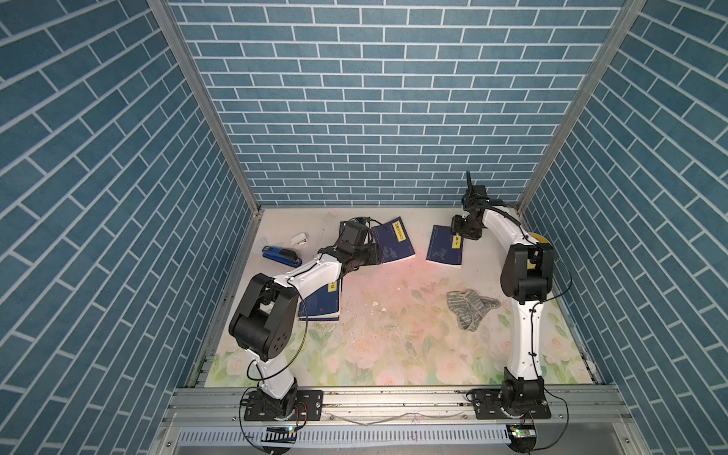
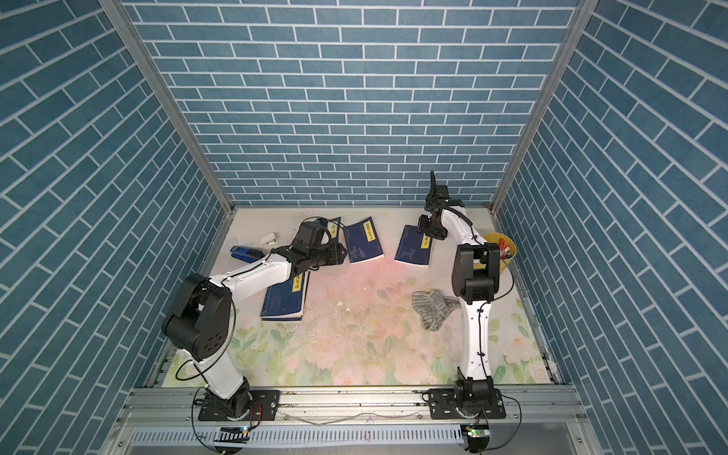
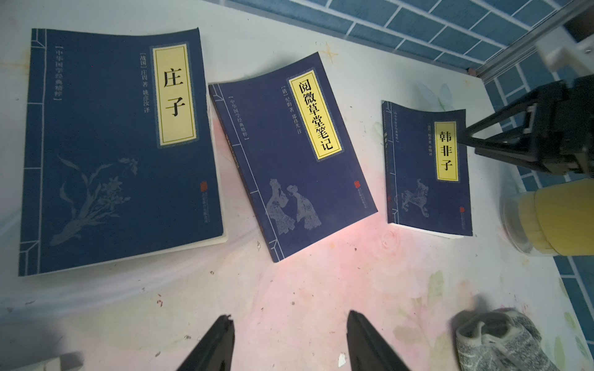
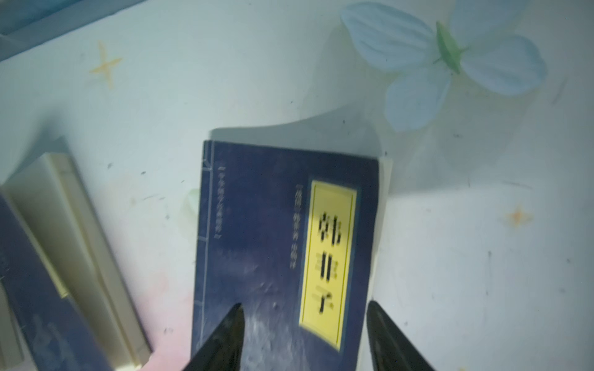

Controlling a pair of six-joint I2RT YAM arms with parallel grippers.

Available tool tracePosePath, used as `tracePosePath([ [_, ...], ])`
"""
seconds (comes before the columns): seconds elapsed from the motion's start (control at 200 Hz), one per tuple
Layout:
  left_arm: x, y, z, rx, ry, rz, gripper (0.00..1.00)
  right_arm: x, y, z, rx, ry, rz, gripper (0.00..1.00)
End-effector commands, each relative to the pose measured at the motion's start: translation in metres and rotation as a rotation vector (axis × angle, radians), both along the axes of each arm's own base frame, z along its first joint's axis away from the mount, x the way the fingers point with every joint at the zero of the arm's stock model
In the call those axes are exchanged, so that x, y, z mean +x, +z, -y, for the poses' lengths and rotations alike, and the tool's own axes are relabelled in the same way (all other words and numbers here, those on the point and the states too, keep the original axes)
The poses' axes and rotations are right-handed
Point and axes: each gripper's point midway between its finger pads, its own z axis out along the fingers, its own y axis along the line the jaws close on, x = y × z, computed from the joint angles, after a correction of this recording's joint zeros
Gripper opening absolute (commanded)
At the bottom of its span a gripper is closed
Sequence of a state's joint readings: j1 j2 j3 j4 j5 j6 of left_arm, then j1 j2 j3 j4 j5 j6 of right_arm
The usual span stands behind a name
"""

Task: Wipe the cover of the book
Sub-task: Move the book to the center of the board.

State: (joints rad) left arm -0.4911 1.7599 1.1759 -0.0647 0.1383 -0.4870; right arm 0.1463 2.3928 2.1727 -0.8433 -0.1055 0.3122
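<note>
- Top views: book (image 1: 443,249), a thin dark-blue paperback with a yellow title label. It lies flat and cover up, right of frame centre, on the bench (image 1: 394,354). The cloth (image 1: 470,309), grey, striped and crumpled, lies lower right of the book and apart from it.
- Left wrist view: left gripper (image 3: 289,316) at lower centre, jaws apart and empty. The book sits at centre right and the cloth in the lower right corner. The cloth is judged soft, limp and light, best pinched at a raised fold in its bunched middle.
- Right wrist view (blurred): right gripper (image 4: 304,305) at lower centre, jaws apart and holding nothing, poised over the book's cover. It does not touch the cover. A pale printed drawing (image 4: 266,324) lies on the cover by the fingertips. The book is judged light with a flexible cover, liable to slide on the smooth bench. Pin it at a corner or the spine edge.
</note>
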Motion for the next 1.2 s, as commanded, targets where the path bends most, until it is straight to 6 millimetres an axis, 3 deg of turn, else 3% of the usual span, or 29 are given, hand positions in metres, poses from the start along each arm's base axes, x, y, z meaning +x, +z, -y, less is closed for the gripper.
tracePosePath([
  [0.0, -0.009, -0.004, -0.003, -0.018, 0.006, -0.004, 0.61, -0.002, -0.006, 0.002, 0.009, 0.044, -0.063, 0.61],
  [0.205, -0.034, -0.016, -0.005, -0.037, 0.002, -0.013, 0.61, 0.028, -0.019, 0.017, 0.024, 0.003, -0.027, 0.61],
  [0.45, -0.033, -0.016, -0.006, -0.007, -0.012, -0.011, 0.61, 0.026, -0.043, 0.013, 0.072, 0.035, -0.073, 0.59],
  [0.615, -0.026, -0.013, -0.001, -0.003, -0.025, -0.003, 0.61, 0.012, -0.057, 0.012, 0.072, 0.062, -0.140, 0.50],
  [0.875, -0.022, -0.014, 0.002, 0.001, -0.030, -0.001, 0.60, -0.027, -0.072, 0.008, -0.018, 0.160, -0.261, 0.22],
  [1.195, -0.027, -0.022, -0.001, 0.006, -0.030, -0.009, 0.60, -0.079, -0.081, -0.009, -0.266, 0.341, -0.354, 0.17],
])
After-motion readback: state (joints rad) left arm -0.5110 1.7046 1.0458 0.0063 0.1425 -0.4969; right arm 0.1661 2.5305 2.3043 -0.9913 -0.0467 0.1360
